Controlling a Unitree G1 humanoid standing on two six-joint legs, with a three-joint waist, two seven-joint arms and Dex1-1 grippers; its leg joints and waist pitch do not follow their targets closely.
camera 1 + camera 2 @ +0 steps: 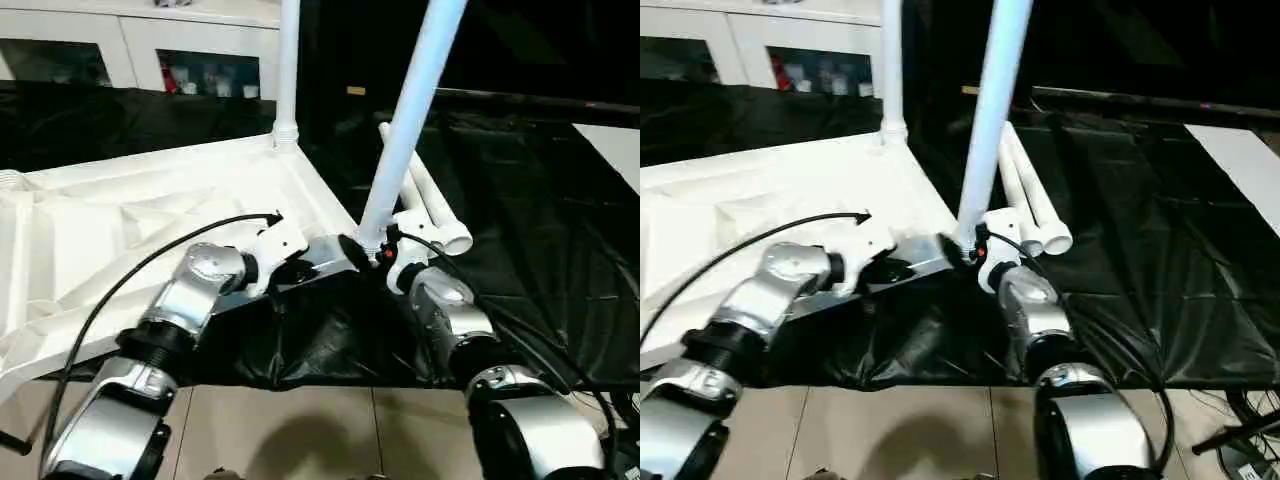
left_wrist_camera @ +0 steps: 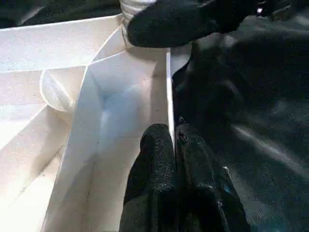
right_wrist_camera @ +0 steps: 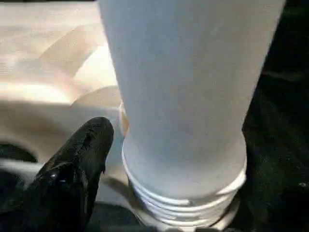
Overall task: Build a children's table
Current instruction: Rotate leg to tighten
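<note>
The children's table top lies upside down, ribs up, on the black-covered work table. One white leg stands upright in the far corner socket. A second leg leans to the right, its ringed lower end at the near corner socket. My right gripper is open around that end, and one black finger stands just beside the leg. My left gripper is shut on the top's thin rim close to the same corner. Two spare legs lie on the cloth behind.
White cabinets stand behind the work table. A white sheet lies at the far right. The work table's front edge drops to tiled floor below my forearms. Black cables run along both arms.
</note>
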